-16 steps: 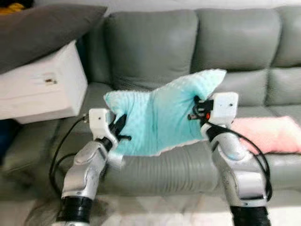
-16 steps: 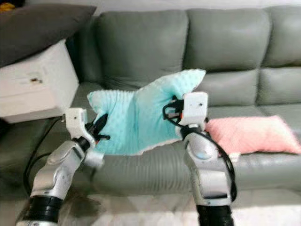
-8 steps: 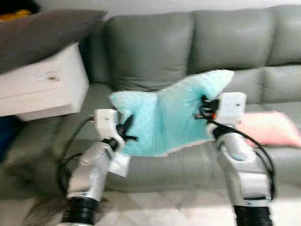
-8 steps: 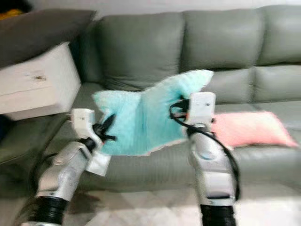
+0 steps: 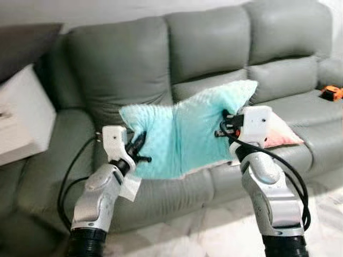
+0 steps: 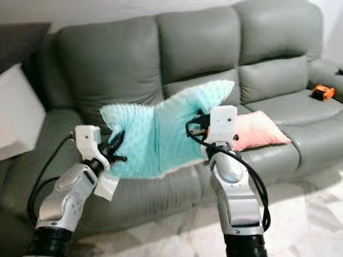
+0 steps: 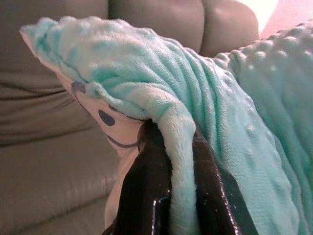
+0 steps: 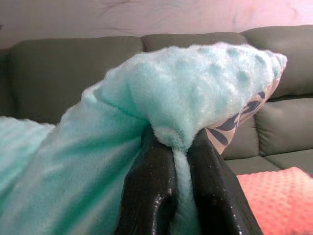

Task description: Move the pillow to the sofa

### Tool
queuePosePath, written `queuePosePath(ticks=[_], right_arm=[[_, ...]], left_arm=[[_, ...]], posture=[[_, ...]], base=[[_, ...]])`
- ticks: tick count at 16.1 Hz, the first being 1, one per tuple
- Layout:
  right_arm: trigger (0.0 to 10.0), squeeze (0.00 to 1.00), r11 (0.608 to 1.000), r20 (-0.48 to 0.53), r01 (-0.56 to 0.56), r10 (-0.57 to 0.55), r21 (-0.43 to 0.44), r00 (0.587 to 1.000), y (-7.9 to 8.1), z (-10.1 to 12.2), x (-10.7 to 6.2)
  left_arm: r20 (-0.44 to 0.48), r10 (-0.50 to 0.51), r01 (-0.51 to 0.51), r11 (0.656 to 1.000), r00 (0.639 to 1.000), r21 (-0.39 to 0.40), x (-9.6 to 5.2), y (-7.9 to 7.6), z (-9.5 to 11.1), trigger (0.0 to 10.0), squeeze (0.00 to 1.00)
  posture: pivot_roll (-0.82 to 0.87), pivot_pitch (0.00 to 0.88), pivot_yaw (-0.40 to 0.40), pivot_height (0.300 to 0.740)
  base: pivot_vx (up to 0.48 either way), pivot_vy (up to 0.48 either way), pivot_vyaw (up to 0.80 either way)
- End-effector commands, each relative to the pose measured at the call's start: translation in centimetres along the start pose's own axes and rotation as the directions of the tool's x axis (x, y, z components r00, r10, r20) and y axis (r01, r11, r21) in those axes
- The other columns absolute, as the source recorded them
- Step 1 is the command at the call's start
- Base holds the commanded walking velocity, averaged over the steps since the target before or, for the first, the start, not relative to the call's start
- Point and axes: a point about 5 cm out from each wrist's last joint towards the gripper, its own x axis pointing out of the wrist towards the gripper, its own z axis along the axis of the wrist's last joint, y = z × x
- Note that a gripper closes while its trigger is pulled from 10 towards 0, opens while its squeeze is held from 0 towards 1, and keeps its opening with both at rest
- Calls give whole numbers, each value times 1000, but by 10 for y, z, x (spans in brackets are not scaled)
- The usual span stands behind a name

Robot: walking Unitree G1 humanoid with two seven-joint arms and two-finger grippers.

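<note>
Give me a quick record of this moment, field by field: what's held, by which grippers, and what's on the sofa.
Held item: teal pillow, in the air before the sofa
Left gripper: shut on the pillow's edge
Right gripper: shut on the opposite edge
On sofa seat: pink pillow; orange object far right

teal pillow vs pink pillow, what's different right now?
The teal pillow hangs in the air in front of the sofa, pinched between the left gripper and right gripper; the pink pillow lies flat on the seat, ungripped. The teal one sags and folds; the pink one keeps its shape. Both have dotted plush fabric.
</note>
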Motion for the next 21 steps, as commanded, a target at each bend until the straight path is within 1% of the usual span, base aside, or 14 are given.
queuePosePath(ticks=[1,5,10,12,14,21], right_arm=[[10000,0,1000,27,-4,4,-2,1000,0,7,1],[10000,0,1000,26,-8,8,-5,1000,0,6,1],[10000,0,1000,26,-12,13,-13,1000,-1,7,0],[10000,0,1000,27,-14,14,-15,1000,-1,7,0],[10000,0,1000,29,-16,17,-19,999,-1,7,1],[10000,0,1000,28,-20,20,-22,999,0,7,0]], left_arm=[[12,-27,27,1000,1000,5,4,-8,4,10000,0],[14,-38,38,999,999,1,4,-12,3,10000,0],[38,-19,19,1000,999,12,5,-9,5,10000,0],[59,-23,23,1000,998,6,5,-7,9,10000,0],[58,-27,27,1000,998,0,5,-7,9,10000,0],[52,-29,29,1000,998,-2,3,-8,6,10000,0]], posture=[[-241,2,54,740],[-243,2,50,740],[-247,0,49,740],[-248,0,46,740],[-248,0,46,740],[-249,2,47,740]], base=[[0,0,0],[0,0,0],[0,0,0],[262,0,0],[334,0,0],[454,0,0]])
